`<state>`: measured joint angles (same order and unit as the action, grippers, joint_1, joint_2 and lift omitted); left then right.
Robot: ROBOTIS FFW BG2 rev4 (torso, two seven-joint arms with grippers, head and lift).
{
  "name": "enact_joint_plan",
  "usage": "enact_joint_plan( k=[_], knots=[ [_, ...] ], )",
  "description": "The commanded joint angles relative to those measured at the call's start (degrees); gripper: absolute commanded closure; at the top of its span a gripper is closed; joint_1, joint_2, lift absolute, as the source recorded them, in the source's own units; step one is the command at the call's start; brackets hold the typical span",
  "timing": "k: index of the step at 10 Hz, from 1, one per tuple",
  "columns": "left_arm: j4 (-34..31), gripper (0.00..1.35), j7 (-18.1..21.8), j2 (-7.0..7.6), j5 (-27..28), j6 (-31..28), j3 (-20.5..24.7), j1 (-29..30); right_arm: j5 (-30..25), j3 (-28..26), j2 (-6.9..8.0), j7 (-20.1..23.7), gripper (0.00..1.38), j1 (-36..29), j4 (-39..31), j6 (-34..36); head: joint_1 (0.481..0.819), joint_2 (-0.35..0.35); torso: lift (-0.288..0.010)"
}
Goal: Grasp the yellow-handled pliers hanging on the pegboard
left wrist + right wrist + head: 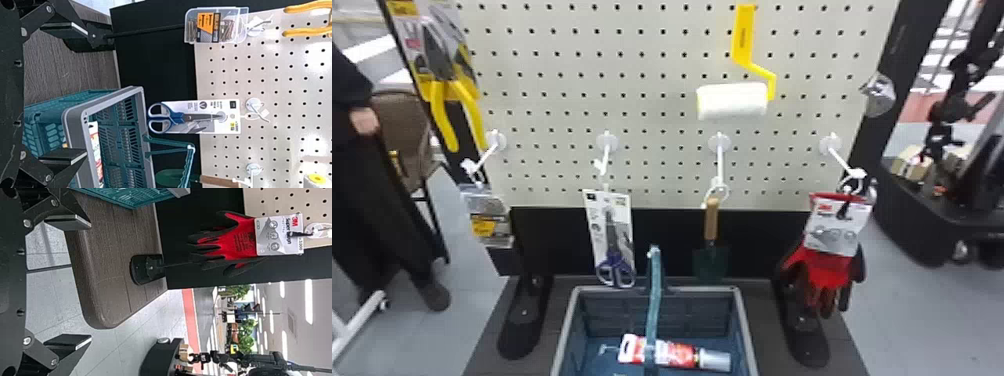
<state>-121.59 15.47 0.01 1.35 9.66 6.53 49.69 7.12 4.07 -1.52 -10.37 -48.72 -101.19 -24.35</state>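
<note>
Yellow-handled pliers [454,100] hang on their card at the pegboard's [657,75] upper left corner, above a small hardware pack [484,215]. Scissors [614,240], trowel [710,240] and red gloves [824,270] hang further right. Left gripper [86,96] has its jaws spread wide, facing the basket [101,102] and scissors; right gripper [76,282] is likewise spread and holds nothing, facing the gloves.

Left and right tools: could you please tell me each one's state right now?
Left tool: open, holding nothing.
Right tool: open, holding nothing.
</note>
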Motion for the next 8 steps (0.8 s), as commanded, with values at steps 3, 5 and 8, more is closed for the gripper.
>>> enact_joint_plan(
  k=[3,5,8],
  knots=[
    [-0.12,0.23,0.0,-0.16,0.05,0.01,0.24,0.3,0.0,0.07,0.03,0.0,0.27,-0.04,0.01,0.0,0.549,0.0,-0.1],
    [-0.12,0.23,0.0,-0.16,-0.12,-0.08,0.33,0.55,0.0,0.07,0.12,0.0,0.27,-0.16,0.15,0.0,0.549,0.0,-0.1],
    [-5.18,0.23,0.09,-0.16,0.05,-3.77,0.77,1.16,0.0,0.07,0.21,0.0,0.27,-0.28,0.15,0.0,0.549,0.0,-0.1]
  ],
)
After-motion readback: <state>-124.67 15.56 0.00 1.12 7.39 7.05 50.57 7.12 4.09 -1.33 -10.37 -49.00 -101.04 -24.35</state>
